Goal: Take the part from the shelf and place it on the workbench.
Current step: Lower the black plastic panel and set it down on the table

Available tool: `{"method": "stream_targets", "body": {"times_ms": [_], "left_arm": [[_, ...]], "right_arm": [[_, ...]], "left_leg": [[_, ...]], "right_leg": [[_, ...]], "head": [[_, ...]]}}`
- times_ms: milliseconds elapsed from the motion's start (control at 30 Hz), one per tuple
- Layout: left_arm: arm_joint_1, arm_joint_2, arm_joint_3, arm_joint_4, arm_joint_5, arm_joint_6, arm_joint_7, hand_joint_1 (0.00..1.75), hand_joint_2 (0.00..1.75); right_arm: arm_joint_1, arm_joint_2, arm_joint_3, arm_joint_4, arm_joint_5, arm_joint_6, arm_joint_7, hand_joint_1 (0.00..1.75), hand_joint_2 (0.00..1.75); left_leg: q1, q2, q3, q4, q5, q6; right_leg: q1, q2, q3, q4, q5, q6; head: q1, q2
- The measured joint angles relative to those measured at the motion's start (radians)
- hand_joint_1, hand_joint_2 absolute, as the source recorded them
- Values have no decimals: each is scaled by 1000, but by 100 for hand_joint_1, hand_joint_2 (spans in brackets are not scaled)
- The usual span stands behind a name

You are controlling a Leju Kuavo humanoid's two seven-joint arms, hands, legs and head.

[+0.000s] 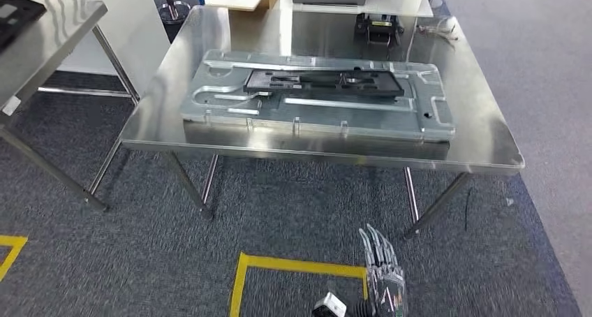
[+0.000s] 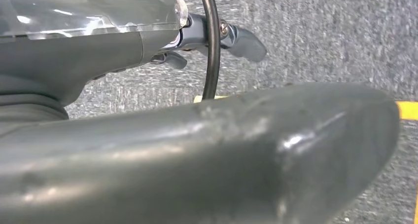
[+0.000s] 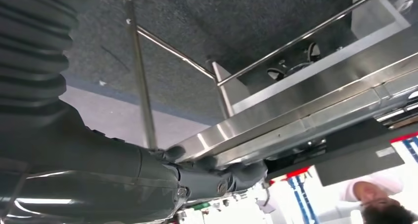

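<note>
The part (image 1: 317, 93), a long silver metal plate with a black plate (image 1: 324, 83) lying on its middle, rests flat on the tabletop (image 1: 489, 132), up ahead of the right hand (image 1: 382, 275) and well apart from it in the head view. That hand points forward over the grey carpet (image 1: 139, 254), its fingers (image 1: 377, 251) straight and slightly spread, with nothing in them. A yellow tape square (image 1: 297, 264) marks the floor just beside it.

In the right wrist view the same hand (image 3: 217, 177) looks toward the steel edge of the tabletop (image 3: 305, 110) and its legs (image 3: 140, 81); the fingertips (image 3: 249, 172) overlap that edge in the picture, but they do not touch it. A person (image 3: 379, 202) is seen beyond the table.

The left hand (image 2: 197, 41) appears in the left wrist view above the carpet (image 2: 335, 31), with a black cable (image 2: 213, 41) running across it. Its thick thumb (image 2: 197, 155) is blurred in the foreground and one finger (image 2: 244, 42) points outward. Nothing shows in it, though how far its fingers are spread cannot be told. A second steel table (image 1: 49, 31) stands off to the left of the workbench.
</note>
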Motion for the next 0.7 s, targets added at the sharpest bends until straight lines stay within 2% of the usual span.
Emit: {"method": "stream_targets", "body": {"times_ms": [33, 67, 133, 167, 200, 233, 267, 300, 333, 367, 400, 433, 500, 533, 567, 600, 633, 667, 700], "left_arm": [[0, -1, 2, 0, 0, 0, 0, 0, 0], [-1, -2, 2, 0, 0, 0, 0, 0, 0], [0, -3, 3, 0, 0, 0, -1, 0, 0], [0, -3, 3, 0, 0, 0, -1, 0, 0], [1, -3, 3, 0, 0, 0, -1, 0, 0], [1, -3, 3, 0, 0, 0, -1, 0, 0], [1, -4, 3, 0, 0, 0, -1, 0, 0], [1, -5, 3, 0, 0, 0, -1, 0, 0], [0, -6, 3, 0, 0, 0, -1, 0, 0], [0, -7, 3, 0, 0, 0, -1, 0, 0], [0, -8, 4, 0, 0, 0, -1, 0, 0], [0, -9, 4, 0, 0, 0, -1, 0, 0], [1, -9, 4, 0, 0, 0, -1, 0, 0], [1, -9, 5, 0, 0, 0, -1, 0, 0], [3, -9, 5, 0, 0, 0, -1, 0, 0], [4, -10, 6, 0, 0, 0, -1, 0, 0], [5, -10, 6, 0, 0, 0, -1, 0, 0], [5, -10, 6, 0, 0, 0, -1, 0, 0], [5, -10, 6, 0, 0, 0, -1, 0, 0]], "right_arm": [[6, 4, -7, -1, -1, -1, 0, 0, 0], [11, 7, -13, -1, -1, -1, -1, 0, 0], [17, 10, -23, -2, -2, -2, -1, 0, 0], [19, 11, -28, -2, -2, -2, -2, 0, 0], [21, 12, -31, -2, -2, -2, -2, 0, 0], [23, 12, -33, -2, -2, -2, -2, 0, 0], [24, 13, -34, -2, -2, -2, -2, 0, 0], [25, 13, -35, -2, -2, -2, -2, 0, 0], [25, 14, -35, -2, -2, -2, -2, 0, 0], [24, 15, -35, -4, -2, -2, -2, 0, 0], [24, 17, -35, -5, -2, -3, -2, 0, 0], [24, 18, -35, -7, -2, -3, -2, 0, 0], [26, 21, -36, -8, -2, -3, -2, 0, 0], [27, 22, -36, -8, -2, -4, -2, 0, 0], [27, 23, -36, -8, -2, -4, -2, 0, 0], [28, 25, -36, -8, -2, -4, -2, 0, 0], [28, 27, -36, -8, -2, -4, -2, 0, 0], [28, 28, -36, -8, -2, -4, -2, 0, 0], [28, 29, -36, -8, -2, -4, -2, 0, 0]], "left_leg": [[2, 3, -11, -3, 15, 9], [5, 5, -25, -6, 31, 16], [5, 8, -60, -6, 60, 23], [5, 9, -79, -5, 74, 23], [5, 9, -99, -2, 88, 22], [5, 9, -119, 2, 101, 20], [5, 10, -137, 7, 112, 17], [5, 9, -155, 13, 123, 13], [5, 9, -170, 19, 132, 8], [4, 8, -181, 25, 141, 3], [3, 8, -188, 28, 150, -3], [3, 8, -191, 28, 160, -10], [7, 8, -195, 25, 175, -24], [8, 6, -201, 33, 162, -30], [10, 5, -212, 57, 128, -35], [11, 3, -227, 100, 76, -39], [11, 2, -243, 162, 17, -43], [11, 2, -255, 231, -28, -46], [11, 2, -260, 290, -48, -48]], "right_leg": [[-2, 4, -7, 10, -20, 7], [-3, 7, -18, 37, -59, 13], [-8, 11, -46, 149, -170, 24], [-10, 11, -56, 214, -207, 28], [-12, 11, -57, 262, -217, 31], [-14, 10, -43, 282, -204, 33], [-15, 10, -11, 266, -175, 33], [-16, 10, 41, 213, -150, 31], [-14, 11, 106, 135, -144, 28], [-12, 10, 165, 53, -155, 23], [-9, 10, 208, -10, -171, 17], [-5, 10, 227, -44, -184, 11], [-4, 8, 217, -53, -173, -4], [-5, 6, 207, -53, -161, -14], [-6, 5, 194, -55, -147, -22], [-7, 3, 178, -56, -133, -29], [-6, 2, 160, -54, -119, -33], [-4, 2, 141, -52, -105, -34], [-2, 1, 120, -48, -92, -34]], "head": [[0, 0], [0, 0], [0, 0], [0, 0], [0, 0], [0, 0], [0, 0], [0, 0], [0, 0], [0, 0], [0, 0], [0, 0], [0, 0], [0, 0], [0, 0], [0, 0], [0, 0], [0, 0], [0, 0]]}}
